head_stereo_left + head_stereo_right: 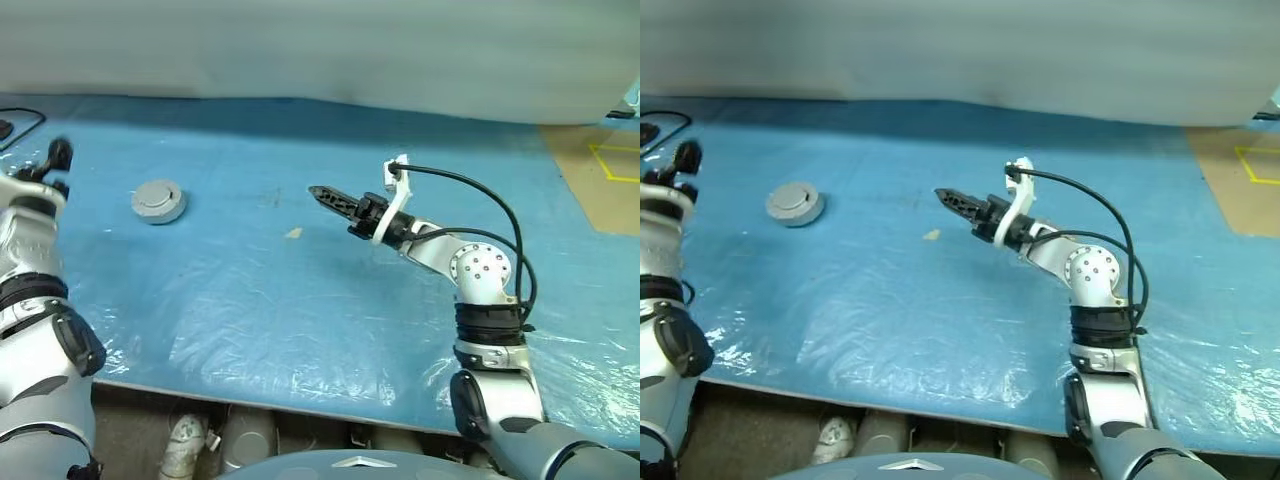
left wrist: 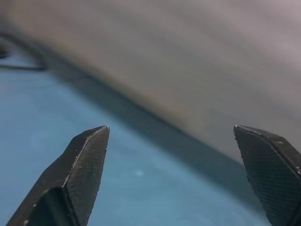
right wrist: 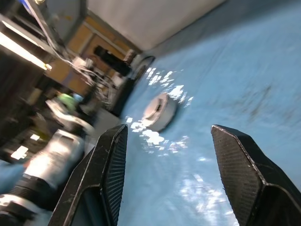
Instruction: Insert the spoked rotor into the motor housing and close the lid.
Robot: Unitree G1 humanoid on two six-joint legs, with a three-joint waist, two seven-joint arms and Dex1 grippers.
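Observation:
A round grey puck (image 1: 158, 201) lies on the blue sheet at the left; it is the motor housing with the plain-faced lid (image 1: 794, 199) on top, and no windings show. The spoked rotor is hidden. In the right wrist view the puck (image 3: 159, 110) lies well beyond the fingertips. My left gripper (image 1: 55, 158) is raised at the far left, to the left of the puck and apart from it. Its fingers (image 2: 89, 155) stand wide open with nothing between them. My right gripper (image 1: 328, 197) hovers over the middle of the table, pointing left toward the puck, open and empty (image 3: 169, 141).
A small tan scrap (image 1: 292, 233) lies on the blue sheet (image 1: 300, 300) near the right gripper's tip. A black cable (image 1: 22, 124) runs at the far left back. A brown surface with yellow tape (image 1: 600, 170) borders the table's right side. The table's front edge (image 1: 300, 405) is close.

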